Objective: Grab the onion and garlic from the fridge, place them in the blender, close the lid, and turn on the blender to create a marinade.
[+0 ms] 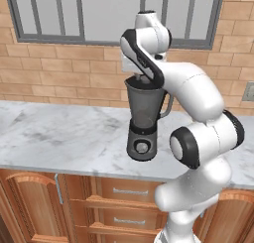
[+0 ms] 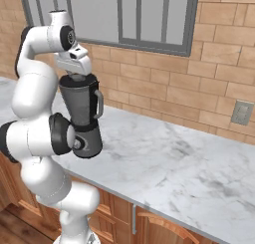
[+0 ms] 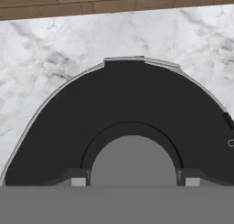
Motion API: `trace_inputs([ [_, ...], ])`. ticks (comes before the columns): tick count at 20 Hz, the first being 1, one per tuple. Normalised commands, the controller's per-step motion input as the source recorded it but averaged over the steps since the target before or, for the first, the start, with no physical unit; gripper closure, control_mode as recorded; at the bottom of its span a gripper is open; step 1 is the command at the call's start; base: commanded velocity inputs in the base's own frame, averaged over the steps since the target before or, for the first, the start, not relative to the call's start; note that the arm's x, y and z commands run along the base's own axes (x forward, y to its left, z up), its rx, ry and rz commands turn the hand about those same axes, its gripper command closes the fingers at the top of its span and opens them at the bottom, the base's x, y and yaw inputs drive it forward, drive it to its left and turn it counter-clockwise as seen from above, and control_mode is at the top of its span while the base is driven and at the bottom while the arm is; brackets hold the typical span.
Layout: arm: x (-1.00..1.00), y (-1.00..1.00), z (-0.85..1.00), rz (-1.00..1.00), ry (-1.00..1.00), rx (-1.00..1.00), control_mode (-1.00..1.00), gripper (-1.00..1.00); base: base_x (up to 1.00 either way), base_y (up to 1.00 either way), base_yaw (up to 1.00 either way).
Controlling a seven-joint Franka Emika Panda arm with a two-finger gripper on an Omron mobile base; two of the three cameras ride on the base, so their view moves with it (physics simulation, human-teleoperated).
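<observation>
Blender (image 1: 143, 123): stands upright on the marble bench (image 1: 59, 135), near its front edge, below the window (image 1: 99, 11).
Jar (image 2: 79, 103): smoky grey, on the dark base; handle towards the arm's right in the left base view.
Knob (image 1: 142, 147): round, silver, on the front of the base.
Lid (image 3: 132, 113): black disc, seen from straight above in the hand view, lying within the jar's rim; a small squared tab shows at its far edge.
Lid knob (image 3: 133, 160): grey, round, at the disc's centre, directly between the two fingertips (image 3: 78, 182).
Pincer (image 3: 135, 182): pointing straight down over the jar's mouth, at the top of the blender in both base views.
Pincer state: jaws about half apart, one tip on each side of the lid knob and right beside it; whether they press on the knob cannot be told.
Wall: tan brick behind the bench, with a grey socket (image 2: 242, 112) to the right.
Below the bench: wooden drawers (image 1: 124, 192).
</observation>
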Motion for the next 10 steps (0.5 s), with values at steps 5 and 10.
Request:
trace_inputs([
  [5, 0.13, 0.00, -0.44, 0.01, 0.03, 0.01, -1.00, 1.00, 0.00, 0.00, 0.00],
  [10, 0.13, 0.00, -0.05, 0.02, 0.07, 0.02, -1.00, 1.00, 0.00, 0.00, 0.00],
])
